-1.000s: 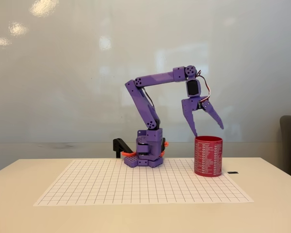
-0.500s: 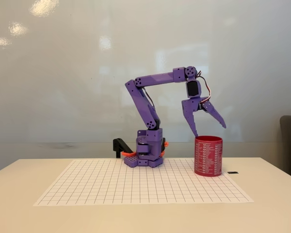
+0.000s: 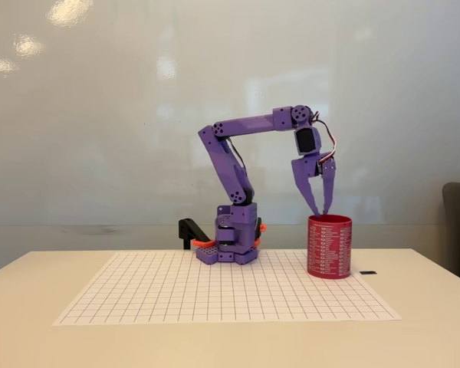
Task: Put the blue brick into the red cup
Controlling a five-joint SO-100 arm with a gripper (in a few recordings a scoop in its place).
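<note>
While the white table (image 3: 31,307) sits under a whiteboard wall, a gridded paper mat (image 3: 176,295) covers its middle, running from near the left edge across to the right. At the mat's back edge a black and orange clamp (image 3: 190,232) sits just left of the purple arm base (image 3: 231,244). From there the purple arm (image 3: 230,165) rises, bends, and reaches right. Its gripper (image 3: 320,210) hangs pointing down, fingertips drawn nearly together, nothing visible between them, just above the rim of the red cup (image 3: 330,247), which stands upright near the mat's back right corner. Blue brick: can't see it, possibly hidden inside the cup. A small black object (image 3: 368,272) lies just right of the cup.
</note>
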